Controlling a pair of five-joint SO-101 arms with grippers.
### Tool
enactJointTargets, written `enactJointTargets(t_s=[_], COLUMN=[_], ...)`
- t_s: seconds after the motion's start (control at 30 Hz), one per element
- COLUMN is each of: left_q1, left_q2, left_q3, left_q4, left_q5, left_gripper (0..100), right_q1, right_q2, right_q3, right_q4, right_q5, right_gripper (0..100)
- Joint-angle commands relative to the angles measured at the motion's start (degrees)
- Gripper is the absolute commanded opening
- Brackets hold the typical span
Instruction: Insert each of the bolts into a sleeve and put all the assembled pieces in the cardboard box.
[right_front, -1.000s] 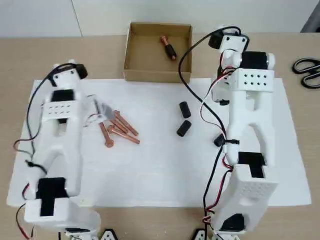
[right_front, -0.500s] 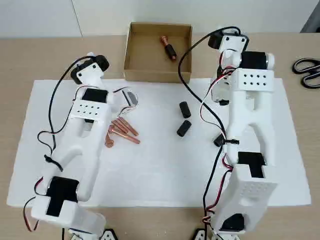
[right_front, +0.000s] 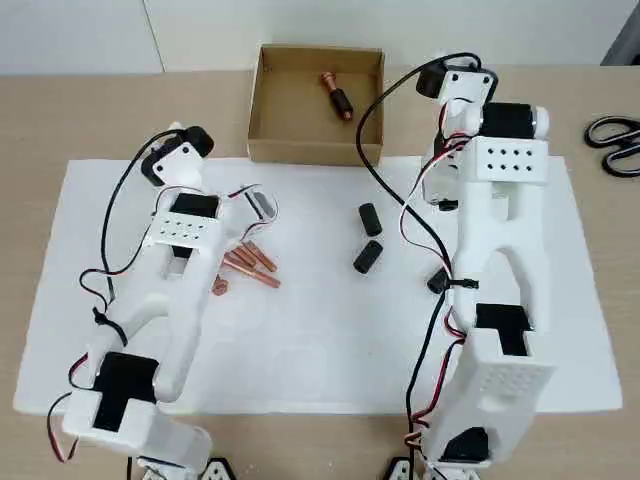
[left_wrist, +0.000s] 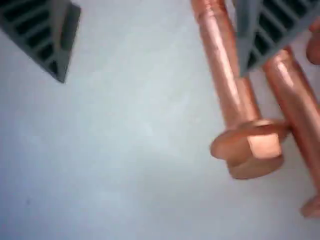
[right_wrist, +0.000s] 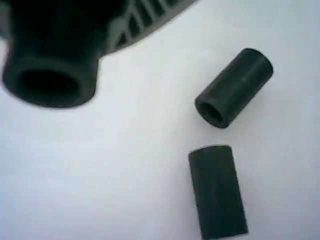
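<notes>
Since the earlier frames, the left arm (right_front: 178, 262) was swung inward over the bolts (right_front: 248, 263). Picking a bolt was judged the step in hand. The left gripper (left_wrist: 155, 47) was spread, pointed down, one bolt (left_wrist: 225, 75) between its jaws; closing was called for next. A sleeve (right_wrist: 50, 75) was pinched by the right gripper (right_wrist: 60, 35), stretched forward.

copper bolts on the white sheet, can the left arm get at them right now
Probably yes: the left gripper is low over the copper bolts, fingers open, and one bolt lies in the gap beside a finger with nothing on top of it.
</notes>
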Motion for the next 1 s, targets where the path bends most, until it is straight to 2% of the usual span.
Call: enactJointTargets(t_s=[0.0, 0.17, 0.63, 0.87, 0.97], left_q1=[0.09, 0.09, 0.0, 0.09, 0.18], left_q2=[1.93, 6.77, 7.3, 7.38, 7.82], left_q3=[-0.48, -0.48, -0.92, -0.92, -0.92], left_q4=[-1.76, -4.66, -6.07, -6.07, -6.07], left_q5=[0.26, 1.58, 2.46, 2.46, 2.46], left_gripper=[21, 21, 20, 2, 1], right_q1=[0.13, 0.13, 0.22, 0.22, 0.13], right_q2=[-3.65, -3.65, -3.65, -3.56, -3.56], right_q3=[-0.26, -0.26, -0.26, -0.26, -0.26], right_q4=[0.66, 0.66, 0.66, 0.66, 0.66], right_q5=[-0.26, -0.26, -0.26, -0.26, -0.26], right_gripper=[0.4, 0.4, 0.4, 0.4, 0.4])
